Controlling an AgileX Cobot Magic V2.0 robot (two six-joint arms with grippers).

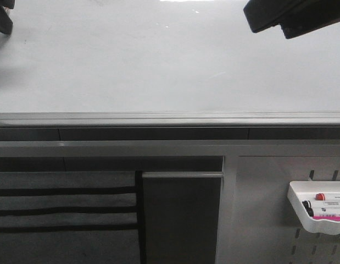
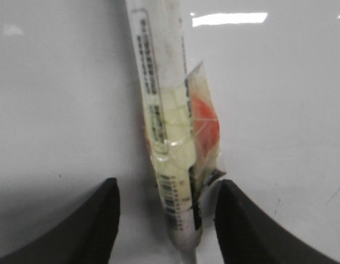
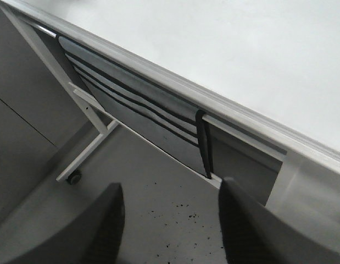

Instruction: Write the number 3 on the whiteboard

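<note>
The whiteboard (image 1: 159, 66) fills the upper half of the front view, glossy white and bare; no number 3 shows on it. A white marker (image 2: 164, 110) wrapped in clear tape, with a red patch beside it, lies on the whiteboard (image 2: 60, 99) in the left wrist view. My left gripper (image 2: 167, 186) is open, one jaw on each side of the marker's end with gaps between; it shows at the far left corner (image 1: 0, 16) in the front view. My right gripper (image 3: 171, 185) is open and empty, out past the board's framed edge (image 3: 213, 107), above the floor; it shows at the far right (image 1: 290, 16).
The board's grey metal frame (image 1: 170, 118) runs across the near side. Below it hang a grey striped fabric pocket (image 1: 65, 203) and a grey perforated panel with a white tray (image 1: 301, 217) holding markers. A stand leg with a caster (image 3: 74, 177) is on the floor.
</note>
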